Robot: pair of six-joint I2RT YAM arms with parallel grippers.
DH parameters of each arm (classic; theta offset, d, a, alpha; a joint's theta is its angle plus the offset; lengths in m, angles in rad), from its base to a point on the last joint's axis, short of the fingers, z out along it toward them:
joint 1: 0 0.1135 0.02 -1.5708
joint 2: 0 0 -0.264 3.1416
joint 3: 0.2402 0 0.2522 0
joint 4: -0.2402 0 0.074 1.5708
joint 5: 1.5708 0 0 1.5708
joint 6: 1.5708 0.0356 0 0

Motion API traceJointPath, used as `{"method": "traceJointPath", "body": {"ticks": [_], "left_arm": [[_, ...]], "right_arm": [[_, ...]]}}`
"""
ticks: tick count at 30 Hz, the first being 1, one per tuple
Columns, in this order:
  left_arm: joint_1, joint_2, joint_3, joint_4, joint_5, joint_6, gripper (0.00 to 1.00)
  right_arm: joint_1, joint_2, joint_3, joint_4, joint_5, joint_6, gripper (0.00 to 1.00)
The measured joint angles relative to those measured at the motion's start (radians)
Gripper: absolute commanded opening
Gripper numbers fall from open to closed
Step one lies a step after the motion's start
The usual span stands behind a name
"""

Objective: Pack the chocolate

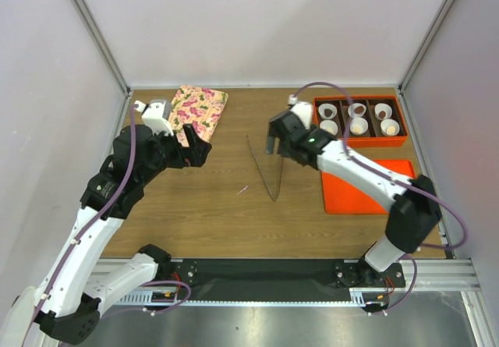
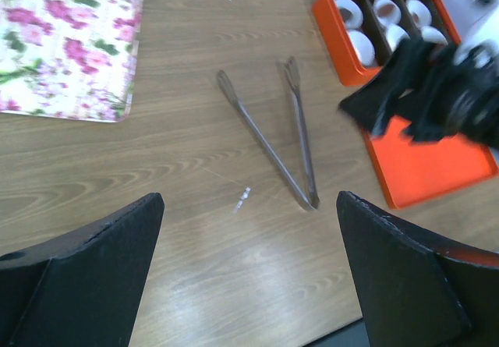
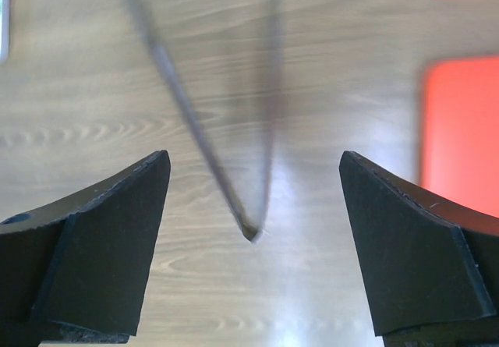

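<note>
R gripper (image 1: 271, 144) jaws wide apart, nothing in grip, hovers over metal tongs (image 2: 265, 143) lying on wood table (image 1: 195, 207). L gripper (image 1: 199, 150) spread wide too, empty.

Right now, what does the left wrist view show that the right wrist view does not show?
Only the left wrist view: the floral mat, the orange box with white paper cups, a small white scrap, and the right end effector seen from outside. Only the right wrist view: that end effector's own fingers, wide apart, with nothing between them. Both: the metal tongs lying on the wooden table, and the flat orange lid.
</note>
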Motion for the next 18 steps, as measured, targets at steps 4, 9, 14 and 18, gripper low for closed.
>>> {"method": "traceJointPath", "body": {"ticks": [4,9,14,18], "left_arm": [[0.0,0.018,-0.001,-0.007,0.088,0.016,1.0],[-0.018,0.04,-0.061,0.019,0.167,0.016,0.99],[-0.062,0.059,-0.111,0.038,0.2,0.015,0.99],[-0.076,0.066,-0.13,0.047,0.209,0.015,1.0]], "right_arm": [[-0.129,-0.134,-0.016,-0.139,0.005,0.145,0.89],[-0.363,-0.36,-0.219,-0.224,-0.002,0.3,0.85],[-0.501,-0.453,-0.387,-0.325,-0.01,0.377,0.83],[-0.658,-0.453,-0.409,-0.389,0.003,0.427,0.77]]}}
